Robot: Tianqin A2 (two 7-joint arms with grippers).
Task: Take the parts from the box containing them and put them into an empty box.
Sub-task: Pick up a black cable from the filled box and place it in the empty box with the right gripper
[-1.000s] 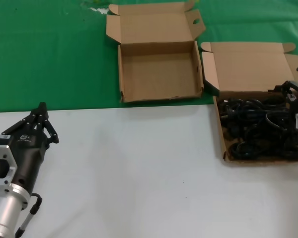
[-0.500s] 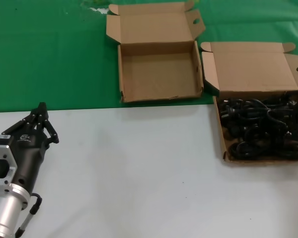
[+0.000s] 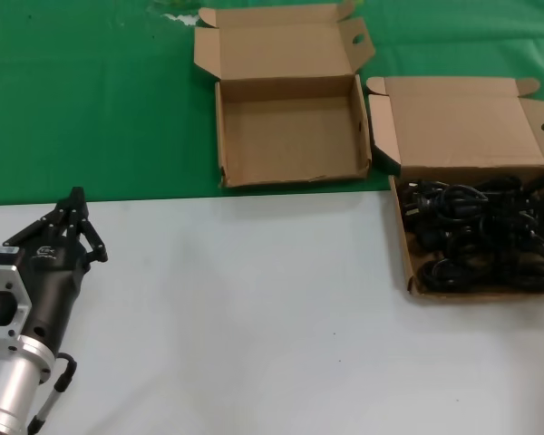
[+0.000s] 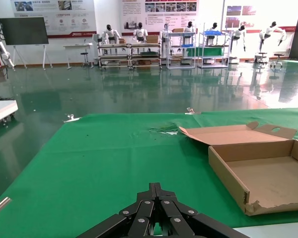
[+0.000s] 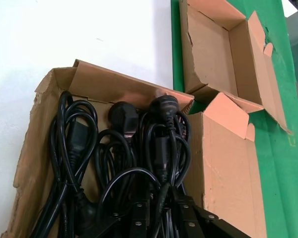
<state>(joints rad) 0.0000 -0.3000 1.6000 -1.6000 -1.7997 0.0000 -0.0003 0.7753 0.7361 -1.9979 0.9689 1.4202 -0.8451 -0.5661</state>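
Cables (image 3: 476,237), black and tangled, fill the box containing them (image 3: 408,263), which sits on the right side of the tabletop (image 3: 254,317) where the white part meets the green cloth (image 3: 91,91). These power cords with plugs look like the parts to be moved. The empty box (image 3: 290,136) rests on the green cloth, just beside the full one and a bit farther back, with its lid flopped open, and nothing lies inside it. So I think the job has hardly begun: not one cord is in the empty box, and the whole pile is left to carry over. The left claw (image 3: 72,217) waits at the near left over the white tabletop, well apart from both boxes, with its black fingers pressed together and holding nothing. The right claw (image 5: 161,220) hangs low over the cords, right at the far right edge of the head view, so it is mostly cut off. Only the roots of its fingers show among the cables, and I cannot tell if it is spread or pinching a cord. I cannot count the cords either, because they are knotted together.
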